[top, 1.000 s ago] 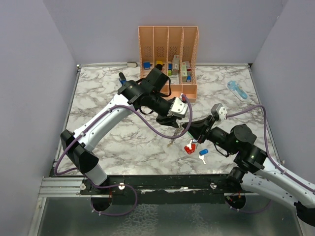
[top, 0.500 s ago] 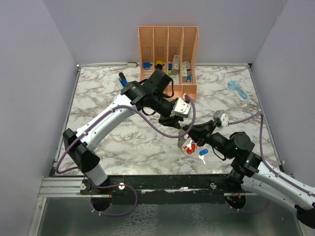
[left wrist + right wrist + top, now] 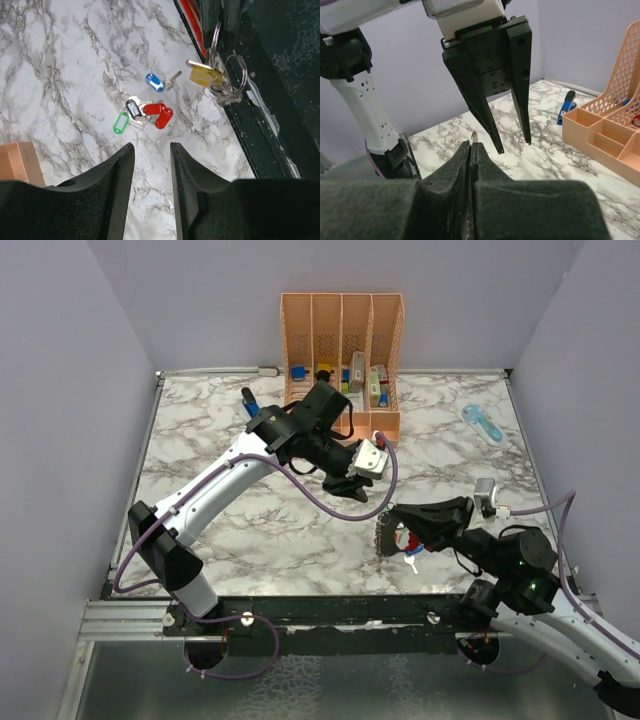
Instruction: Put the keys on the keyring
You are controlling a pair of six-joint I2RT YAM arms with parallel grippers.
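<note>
Right claw [image 3: 471,150] is pinched shut on the keyring [image 3: 229,82], a yellow key [image 3: 202,76] dangling from it. Left claw [image 3: 151,150] hangs open just beside it, above loose keys [image 3: 150,109] lying on the worktop [image 3: 60,75].

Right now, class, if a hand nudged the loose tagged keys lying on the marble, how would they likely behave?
The keys would probably scatter, not shift together: their tags fan out in different directions. They lie flat, so sliding across the table seems likelier than rolling. The small plastic tags look light, so a gentle push may do.
</note>
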